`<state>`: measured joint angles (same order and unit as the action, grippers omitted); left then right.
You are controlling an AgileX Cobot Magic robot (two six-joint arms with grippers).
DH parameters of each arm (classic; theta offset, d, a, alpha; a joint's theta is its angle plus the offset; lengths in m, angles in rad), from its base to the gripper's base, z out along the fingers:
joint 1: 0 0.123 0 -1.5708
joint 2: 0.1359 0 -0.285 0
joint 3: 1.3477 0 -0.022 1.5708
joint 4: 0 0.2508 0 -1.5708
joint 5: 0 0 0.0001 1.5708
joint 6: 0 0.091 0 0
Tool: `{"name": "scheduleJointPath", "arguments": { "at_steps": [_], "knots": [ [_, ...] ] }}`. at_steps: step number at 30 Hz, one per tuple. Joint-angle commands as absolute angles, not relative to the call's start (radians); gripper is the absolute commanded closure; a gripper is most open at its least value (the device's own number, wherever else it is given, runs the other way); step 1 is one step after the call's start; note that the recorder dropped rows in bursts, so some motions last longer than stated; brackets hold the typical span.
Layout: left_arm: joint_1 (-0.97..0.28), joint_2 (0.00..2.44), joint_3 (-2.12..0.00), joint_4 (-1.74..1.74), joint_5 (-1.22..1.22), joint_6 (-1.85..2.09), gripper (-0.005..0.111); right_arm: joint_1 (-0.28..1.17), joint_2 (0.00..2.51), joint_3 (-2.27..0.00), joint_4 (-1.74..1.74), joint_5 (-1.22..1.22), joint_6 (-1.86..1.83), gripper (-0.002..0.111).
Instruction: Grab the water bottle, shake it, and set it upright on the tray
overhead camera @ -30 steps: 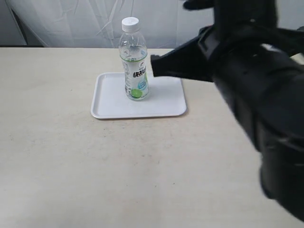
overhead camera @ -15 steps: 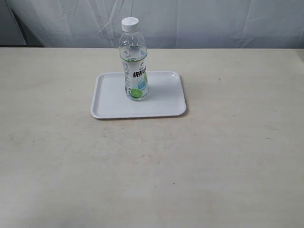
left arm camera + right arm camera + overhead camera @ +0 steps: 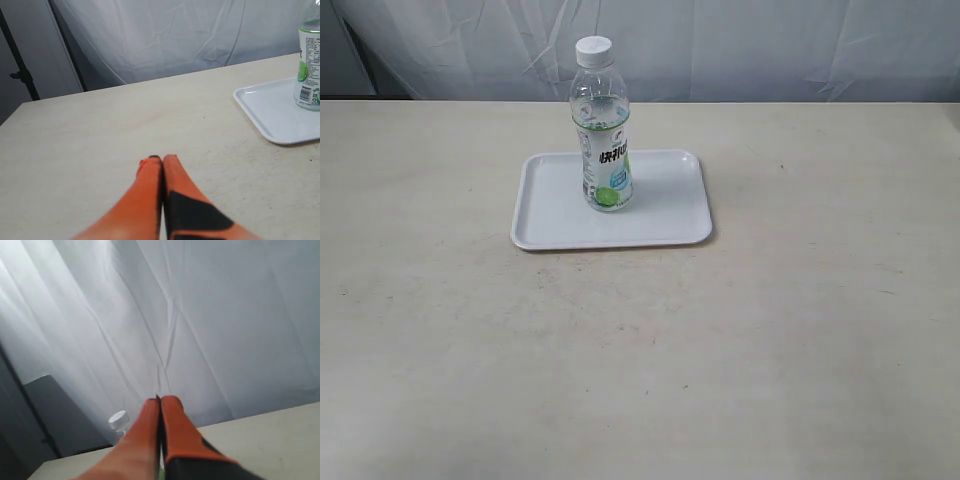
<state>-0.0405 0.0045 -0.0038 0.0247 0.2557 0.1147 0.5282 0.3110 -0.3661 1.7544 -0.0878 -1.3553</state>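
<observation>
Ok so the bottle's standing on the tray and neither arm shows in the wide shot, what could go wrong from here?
1. The water bottle is tall and narrow and stands free on the tray; a bump to the table could tip it.
2. The left gripper sits shut, low over the table, with the tray in its camera's view; a careless sweep might shove the tray.

Bottle (image 3: 603, 140) is clear glossy plastic, tray (image 3: 555, 212) smooth white plastic, table (image 3: 640, 360) matt and speckled, backdrop (image 3: 740, 45) creased cloth, my fingers (image 3: 145, 200) matt orange.
</observation>
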Motion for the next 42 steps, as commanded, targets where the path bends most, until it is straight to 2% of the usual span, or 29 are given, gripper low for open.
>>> {"name": "scheduleJointPath", "arguments": {
  "at_steps": [1,7,12,42],
  "knots": [
    [-0.041,0.000,0.000,0.021,0.246,0.113,0.106,0.298,0.193,-0.230,1.744,0.070,-1.330,0.106],
    [-0.041,0.000,0.000,0.021,0.246,0.113,0.106,0.074,0.086,-0.111,1.744,0.130,-1.332,0.106],
    [-0.041,0.000,0.000,0.021,0.246,0.113,0.106,-0.024,0.021,-0.049,1.744,0.132,-1.334,0.106],
    [-0.041,0.000,0.000,0.021,0.246,0.113,0.106,-0.029,0.000,0.000,1.744,0.129,-1.334,0.106]
  ]
}}
